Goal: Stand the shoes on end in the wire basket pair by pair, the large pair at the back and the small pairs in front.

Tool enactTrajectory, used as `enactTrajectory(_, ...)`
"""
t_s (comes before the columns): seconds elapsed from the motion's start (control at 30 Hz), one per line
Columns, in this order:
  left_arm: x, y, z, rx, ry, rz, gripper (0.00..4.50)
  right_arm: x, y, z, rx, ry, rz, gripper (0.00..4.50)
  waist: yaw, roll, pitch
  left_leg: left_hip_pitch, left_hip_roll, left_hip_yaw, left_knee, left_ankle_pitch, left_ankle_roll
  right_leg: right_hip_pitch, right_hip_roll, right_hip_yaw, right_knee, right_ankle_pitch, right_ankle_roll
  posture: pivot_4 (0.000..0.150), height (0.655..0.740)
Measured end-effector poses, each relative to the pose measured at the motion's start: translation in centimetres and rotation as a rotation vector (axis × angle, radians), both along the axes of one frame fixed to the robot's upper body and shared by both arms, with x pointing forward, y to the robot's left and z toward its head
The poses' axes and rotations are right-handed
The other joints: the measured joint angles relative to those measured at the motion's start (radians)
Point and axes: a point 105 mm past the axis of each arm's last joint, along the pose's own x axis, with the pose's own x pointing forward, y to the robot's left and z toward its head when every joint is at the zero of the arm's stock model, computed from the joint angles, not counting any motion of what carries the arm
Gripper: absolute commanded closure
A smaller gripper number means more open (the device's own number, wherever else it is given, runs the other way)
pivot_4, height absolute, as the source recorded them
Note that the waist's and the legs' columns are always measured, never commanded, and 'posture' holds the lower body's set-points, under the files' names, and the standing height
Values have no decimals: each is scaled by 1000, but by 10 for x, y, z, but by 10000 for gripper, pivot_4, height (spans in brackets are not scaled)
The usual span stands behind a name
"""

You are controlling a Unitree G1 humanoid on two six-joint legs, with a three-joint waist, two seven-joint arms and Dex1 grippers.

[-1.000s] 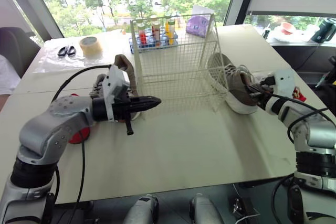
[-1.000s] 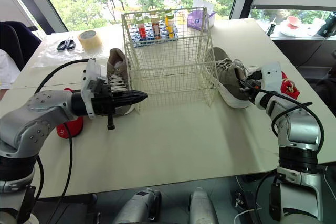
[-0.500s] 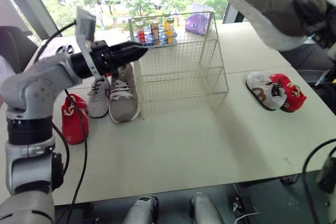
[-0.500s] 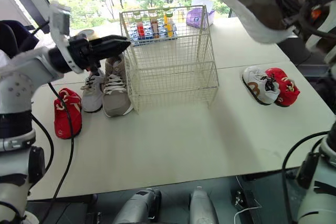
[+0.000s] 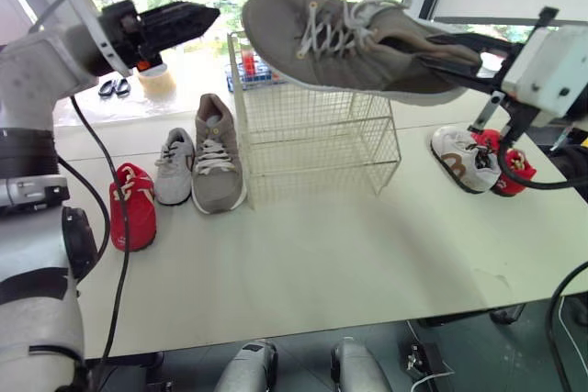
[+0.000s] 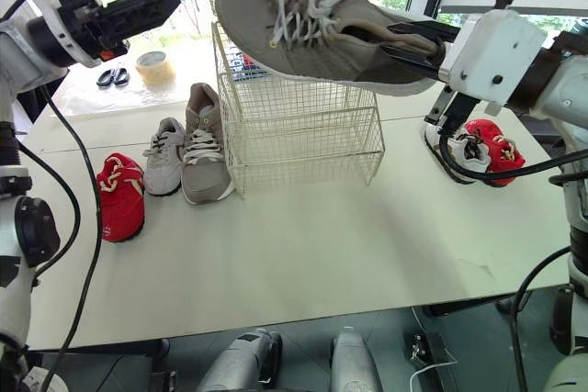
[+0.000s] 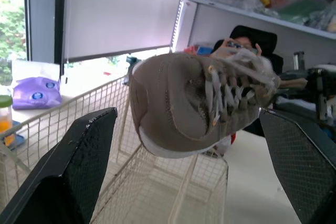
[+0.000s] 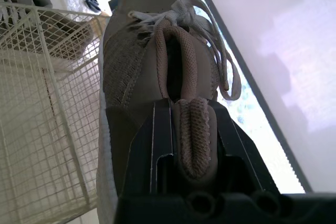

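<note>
From the head cameras, the right tool (image 6: 418,43) was pinching the heel of a large grey shoe (image 5: 349,39), holding it in the air above the wire basket (image 5: 312,140) with the toe towards the robot's left and the sole tilted down. The basket stood empty on the bench (image 5: 322,263). The left tool (image 5: 197,17) was raised off to the basket's left, holding nothing. Just left of the basket lay the matching grey shoe (image 5: 217,155), then a small pale shoe (image 5: 173,167) touching it, then a small red shoe (image 5: 134,207) a little apart. To the basket's right lay another small pale shoe (image 5: 464,158) and another red shoe (image 5: 507,170), side by side.

From the left wrist, that tool's fingers (image 7: 79,171) were spread wide. The toe of the raised shoe hung between them, beyond their tips, over the basket rim.

From the right wrist, its fingers (image 8: 152,145) were pressed on either side of the shoe's heel collar, with the basket mesh below.
</note>
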Motion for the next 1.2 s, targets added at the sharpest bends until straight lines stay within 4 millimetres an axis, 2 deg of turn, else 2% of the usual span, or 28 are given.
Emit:
enactTrajectory(0.17, 4, 2, -7, 23, 16, 10, 712, -9, 13, 8, -51, -74, 66, 42851, -1, 0, 0, 0, 0, 0, 0, 0, 0, 0, 0, 0, 0, 0, 0, 1500, 7400)
enactTrajectory(0.47, 4, -14, -18, 22, 70, -69, 712, -12, 37, -8, -148, -57, 166, 42851, 0, 0, 0, -1, 0, 0, 2, 0, 0, 0, 0, 0, 1, 0, 1, 1500, 7400)
enactTrajectory(0.6, -6, -18, -36, 53, 118, -118, 17945, -9, 40, -9, -171, -75, 169, 42851, -4, 0, 0, -1, 0, 0, 2, 0, 0, -1, 0, 1, 1, 0, 0, 1500, 7400)
enactTrajectory(0.67, -8, -16, -49, 58, 163, -110, 28863, -9, 40, -11, -185, -76, 172, 42851, -6, 0, 0, -1, 0, 0, 2, 0, 0, -2, 0, 2, 2, 0, 0, 1500, 7400)
enactTrajectory(0.73, -10, -14, -59, 53, 187, -80, 36396, -10, 42, -13, -199, -80, 183, 32671, -6, 0, 0, -2, 0, 0, 2, 0, 0, -2, 0, 2, 2, 0, 0, 1500, 7400)
enactTrajectory(0.77, -12, -15, -63, 40, 194, -67, 38283, -11, 42, -12, -192, -85, 186, 28582, -3, 0, 0, -2, 0, 0, 2, 0, 0, -2, 0, 2, 2, 0, 0, 1500, 7400)
enactTrajectory(0.93, -19, -27, -79, 5, 187, -34, 38443, -9, 38, -8, -108, -52, 156, 3513, 8, 0, 0, -3, 0, 0, 4, 0, 0, -2, 0, 2, 2, 1, 1, 1500, 7400)
enactTrajectory(0.97, -19, -30, -79, -3, 181, -25, 38443, -8, 35, -8, -59, -15, 147, 471, 10, 0, 0, -3, 0, -1, 5, 0, 0, -1, 0, 2, 2, 1, 1, 1500, 7400)
enactTrajectory(1.1, -17, -41, -73, -93, 153, 1, 38443, -3, 14, -8, 231, 204, 99, 471, 13, 0, 0, -4, -1, -1, 5, 0, 0, -1, -1, 2, 1, 1, 1, 1500, 7400)
enactTrajectory(1.2, -15, -44, -69, -207, 130, 31, 38443, -3, -16, -6, 486, 348, 54, 471, 12, -1, 0, -4, 0, -1, 5, 0, 0, -1, -1, 1, 1, 1, 1, 1500, 7400)
